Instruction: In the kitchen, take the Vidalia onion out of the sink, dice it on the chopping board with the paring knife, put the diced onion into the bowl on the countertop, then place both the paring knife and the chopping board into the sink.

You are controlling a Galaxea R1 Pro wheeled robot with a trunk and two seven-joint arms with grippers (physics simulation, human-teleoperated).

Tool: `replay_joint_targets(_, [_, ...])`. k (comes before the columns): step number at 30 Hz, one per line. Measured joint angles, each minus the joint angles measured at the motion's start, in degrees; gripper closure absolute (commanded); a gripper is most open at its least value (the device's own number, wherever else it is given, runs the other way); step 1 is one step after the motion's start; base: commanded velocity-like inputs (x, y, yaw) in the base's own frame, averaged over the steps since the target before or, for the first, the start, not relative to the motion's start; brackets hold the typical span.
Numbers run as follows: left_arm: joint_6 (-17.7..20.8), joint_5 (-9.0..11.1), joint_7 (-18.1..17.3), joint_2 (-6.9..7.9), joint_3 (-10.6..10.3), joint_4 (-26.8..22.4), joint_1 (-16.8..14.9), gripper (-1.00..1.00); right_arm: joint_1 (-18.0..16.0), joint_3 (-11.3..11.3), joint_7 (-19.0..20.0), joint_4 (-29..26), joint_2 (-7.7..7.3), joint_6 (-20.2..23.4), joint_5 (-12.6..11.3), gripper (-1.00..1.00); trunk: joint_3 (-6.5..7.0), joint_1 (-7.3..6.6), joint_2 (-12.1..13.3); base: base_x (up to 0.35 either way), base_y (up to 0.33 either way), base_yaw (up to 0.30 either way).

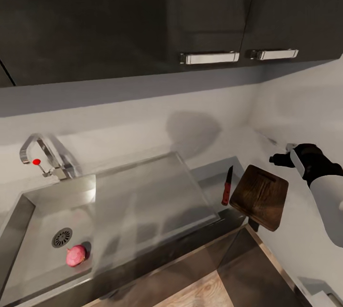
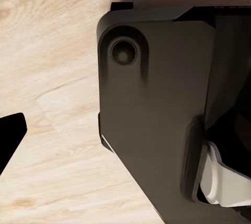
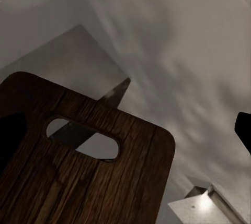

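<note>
Apparently empty, its jaw gap impossible to judge, the right claw (image 1: 278, 158) hovered just beyond the chopping board (image 1: 259, 196), well apart from the Vidalia onion (image 1: 76, 255) in the sink (image 1: 28, 211); a careless sweep could knock the board off the worktop (image 1: 305, 107).

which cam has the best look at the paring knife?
Head view: the whole paring knife, red handle and dark blade, lies on the countertop beside the chopping board. The right wrist view shows just its blade tip past the board. The left wrist view faces floor and robot body.
</note>
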Motion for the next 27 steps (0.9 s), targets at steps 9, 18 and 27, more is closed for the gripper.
replay_joint_targets(9, [0.0,-0.03,-0.01,-0.05,0.0,0.01,0.0,-1.0,-0.01,-0.01,0.0,0.0,0.0,0.03,0.0,-1.0,0.0,-0.02,-0.01,0.074,-0.069,0.0])
replay_joint_targets(18, [0.01,-0.04,0.0,-0.06,0.0,0.01,0.0,-1.0,0.0,0.0,0.0,0.14,0.0,0.03,0.0,-1.0,0.0,0.0,0.0,0.067,-0.064,0.0])
replay_joint_targets(27, [0.02,-0.01,0.0,-0.09,0.0,0.03,0.0,-1.0,0.0,0.02,0.0,1.08,0.0,-0.05,0.0,-1.0,0.0,0.0,0.0,0.003,-0.002,0.0])
